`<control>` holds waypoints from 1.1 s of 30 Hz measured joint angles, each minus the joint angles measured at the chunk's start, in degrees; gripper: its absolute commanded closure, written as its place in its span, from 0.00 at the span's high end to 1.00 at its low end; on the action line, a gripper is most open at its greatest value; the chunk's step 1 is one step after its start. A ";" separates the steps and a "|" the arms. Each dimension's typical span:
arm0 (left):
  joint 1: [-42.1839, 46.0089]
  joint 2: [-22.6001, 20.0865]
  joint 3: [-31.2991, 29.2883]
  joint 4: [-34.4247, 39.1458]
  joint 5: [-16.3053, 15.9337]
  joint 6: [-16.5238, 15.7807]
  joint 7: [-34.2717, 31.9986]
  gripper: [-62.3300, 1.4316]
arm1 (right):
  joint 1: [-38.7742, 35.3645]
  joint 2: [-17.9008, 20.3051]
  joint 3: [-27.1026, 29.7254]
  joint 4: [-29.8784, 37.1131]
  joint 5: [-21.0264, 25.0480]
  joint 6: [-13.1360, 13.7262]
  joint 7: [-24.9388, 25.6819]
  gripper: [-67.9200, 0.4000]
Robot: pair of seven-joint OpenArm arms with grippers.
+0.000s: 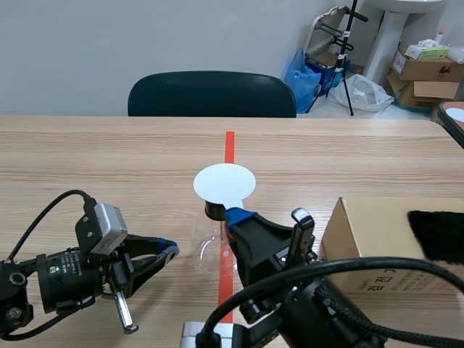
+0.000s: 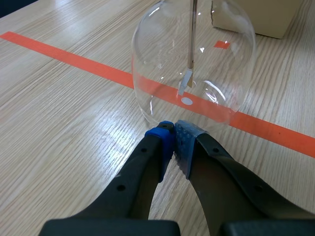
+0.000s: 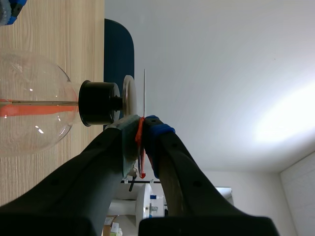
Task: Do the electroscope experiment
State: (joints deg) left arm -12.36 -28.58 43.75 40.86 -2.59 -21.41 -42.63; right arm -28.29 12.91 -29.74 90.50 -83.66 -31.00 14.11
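Note:
The electroscope is a clear glass flask [image 2: 162,69] [image 3: 29,105] with a black stopper [image 3: 98,103] [image 1: 215,211], standing on the orange tape line at mid table. A metal rod [image 2: 194,34] with a small foil leaf [image 2: 183,84] hangs inside. My right gripper [image 1: 235,216] [image 3: 141,127] is shut on the red tab [image 3: 141,147] of a thin white disc [image 1: 225,183] [image 3: 144,93], which is level just above the electroscope's top plate [image 3: 129,96]. My left gripper [image 1: 171,251] [image 2: 173,131] lies low on the table, shut on nothing, tips just short of the flask's glass.
A brown cardboard box [image 1: 377,243] with black fur [image 1: 438,235] on it stands right of the right arm. A dark chair [image 1: 212,94] is at the table's far edge. Cartons [image 1: 428,69] and bags lie on the floor beyond.

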 measured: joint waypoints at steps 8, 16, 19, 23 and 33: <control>0.00 0.00 0.00 0.00 0.00 0.00 0.00 0.07 | 0.00 0.00 0.00 0.00 0.00 0.00 0.00 0.03; 0.00 0.00 0.00 0.00 0.00 0.00 0.00 0.07 | 0.00 0.00 0.00 0.00 0.00 0.00 -0.02 0.03; 0.00 0.00 0.00 0.00 0.00 0.00 0.00 0.07 | 0.00 0.00 0.00 0.00 0.00 0.00 -1.18 0.03; 0.00 0.00 0.00 0.00 0.00 0.00 0.00 0.07 | 0.00 -0.02 0.00 0.00 0.00 0.00 -6.01 0.03; 0.00 0.00 0.00 0.00 0.00 0.00 0.00 0.07 | 0.00 -0.02 0.00 0.00 0.00 0.00 -24.30 0.03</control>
State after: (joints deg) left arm -12.36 -28.58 43.75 40.86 -2.59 -21.41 -42.63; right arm -28.29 12.88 -29.74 90.50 -83.66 -31.00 -10.20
